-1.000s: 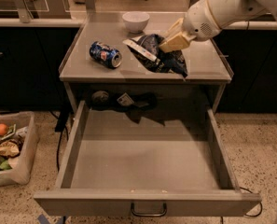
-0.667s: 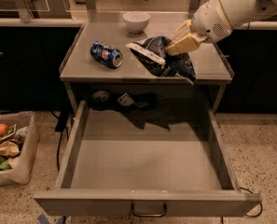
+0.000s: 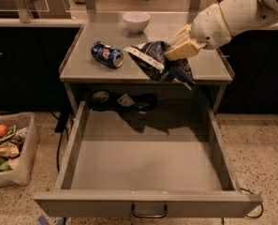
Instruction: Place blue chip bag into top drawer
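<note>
The blue chip bag (image 3: 158, 62) hangs crumpled from my gripper (image 3: 177, 49), lifted off the counter and held over the counter's front edge, above the back of the drawer. My gripper's pale fingers (image 3: 181, 47) are shut on the bag's upper right part. The arm comes in from the upper right. The top drawer (image 3: 223, 163) is pulled fully open below, wide and grey, with a loop handle (image 3: 149, 213) on its front. Its flat bottom holds nothing.
A blue soda can (image 3: 106, 54) lies on its side on the grey counter (image 3: 96, 69), left of the bag. A white bowl (image 3: 136, 21) stands at the counter's back. A bin (image 3: 21, 165) with food items sits on the floor at left. Dark objects (image 3: 124, 101) lie under the counter.
My gripper has carried the chip bag forward, toward the counter's front edge. The can and bowl have not moved.
</note>
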`<state>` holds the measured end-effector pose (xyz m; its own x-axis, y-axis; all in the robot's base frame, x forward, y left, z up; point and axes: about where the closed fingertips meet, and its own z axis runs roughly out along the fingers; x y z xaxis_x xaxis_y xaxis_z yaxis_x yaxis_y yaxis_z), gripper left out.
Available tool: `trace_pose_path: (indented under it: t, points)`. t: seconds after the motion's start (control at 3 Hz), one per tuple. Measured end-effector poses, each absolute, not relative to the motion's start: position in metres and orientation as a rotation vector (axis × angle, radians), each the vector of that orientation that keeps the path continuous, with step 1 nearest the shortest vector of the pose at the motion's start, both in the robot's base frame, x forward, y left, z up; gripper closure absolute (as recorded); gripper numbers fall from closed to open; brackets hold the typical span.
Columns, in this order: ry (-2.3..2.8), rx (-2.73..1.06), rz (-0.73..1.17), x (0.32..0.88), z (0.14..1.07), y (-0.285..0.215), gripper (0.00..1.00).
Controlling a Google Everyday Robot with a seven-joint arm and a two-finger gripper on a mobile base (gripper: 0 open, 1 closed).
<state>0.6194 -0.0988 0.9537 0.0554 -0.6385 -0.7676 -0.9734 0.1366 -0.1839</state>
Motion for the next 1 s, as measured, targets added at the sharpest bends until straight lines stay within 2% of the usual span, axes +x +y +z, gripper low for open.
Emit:
trace_pose_path:
  t: [0.33,1.0]
  points:
    - [1.607,-1.491,0.536,0.589,0.960,-0.098,1.00]
    - [1.755,-1.456,0.549,0.531,0.870,-0.090,1.00]
